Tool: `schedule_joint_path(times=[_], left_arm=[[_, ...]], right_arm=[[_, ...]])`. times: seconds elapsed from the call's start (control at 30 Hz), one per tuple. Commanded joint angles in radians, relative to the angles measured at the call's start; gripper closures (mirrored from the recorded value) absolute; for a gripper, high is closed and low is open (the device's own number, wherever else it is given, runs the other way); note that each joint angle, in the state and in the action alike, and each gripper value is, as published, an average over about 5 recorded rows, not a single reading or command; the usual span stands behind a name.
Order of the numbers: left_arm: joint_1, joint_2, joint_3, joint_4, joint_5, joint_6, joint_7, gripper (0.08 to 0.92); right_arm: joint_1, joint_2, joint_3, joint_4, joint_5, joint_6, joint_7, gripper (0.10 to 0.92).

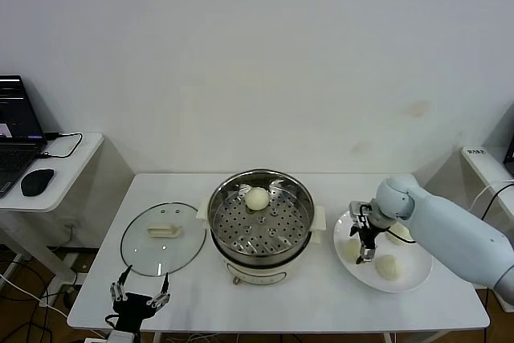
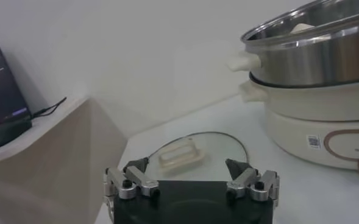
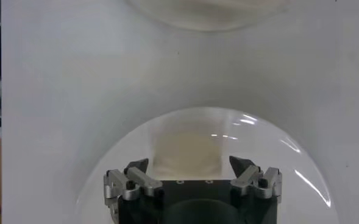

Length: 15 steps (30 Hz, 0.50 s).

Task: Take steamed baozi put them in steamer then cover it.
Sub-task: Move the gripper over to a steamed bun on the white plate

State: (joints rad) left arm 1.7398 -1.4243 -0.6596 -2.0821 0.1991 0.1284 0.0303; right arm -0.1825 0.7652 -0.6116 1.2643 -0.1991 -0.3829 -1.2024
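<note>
The steel steamer (image 1: 259,222) stands mid-table with one baozi (image 1: 257,198) on its perforated tray. Three more baozi lie on a white plate (image 1: 411,279) to its right: one under my gripper (image 1: 352,250), one nearer the front (image 1: 388,266), and one partly hidden by my arm (image 1: 399,235). My right gripper (image 1: 367,245) is open and hangs low over the plate. In the right wrist view a baozi (image 3: 185,151) sits between its spread fingertips (image 3: 188,165). The glass cover (image 1: 163,237) lies flat to the steamer's left. My left gripper (image 1: 140,291) is open and empty near the front edge, facing the cover (image 2: 191,152).
A side table with a laptop (image 1: 14,130) and a mouse (image 1: 37,181) stands at the far left. The steamer's side handle (image 1: 319,223) lies between the pot and the plate. In the left wrist view the steamer (image 2: 313,73) rises at one side.
</note>
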Motion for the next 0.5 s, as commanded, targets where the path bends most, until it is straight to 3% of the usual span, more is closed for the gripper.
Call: schedule_joint_path(times=[0.03, 0.27, 0.5], left_arm=[[-0.003, 0.001, 0.000, 0.004, 0.001, 0.001, 0.001, 0.177], [-0.006, -0.001, 0.005, 0.009, 0.005, 0.000, 0.001, 0.177], [-0.007, -0.001, 0.006, 0.011, 0.005, 0.000, 0.000, 0.177]], right_arm=[[-0.006, 0.010, 0.003, -0.017, -0.013, 0.011, 0.004, 0.203], [-0.011, 0.011, 0.008, -0.022, -0.016, 0.012, 0.008, 0.204], [-0.012, 0.012, 0.016, -0.029, -0.012, 0.013, 0.014, 0.300]])
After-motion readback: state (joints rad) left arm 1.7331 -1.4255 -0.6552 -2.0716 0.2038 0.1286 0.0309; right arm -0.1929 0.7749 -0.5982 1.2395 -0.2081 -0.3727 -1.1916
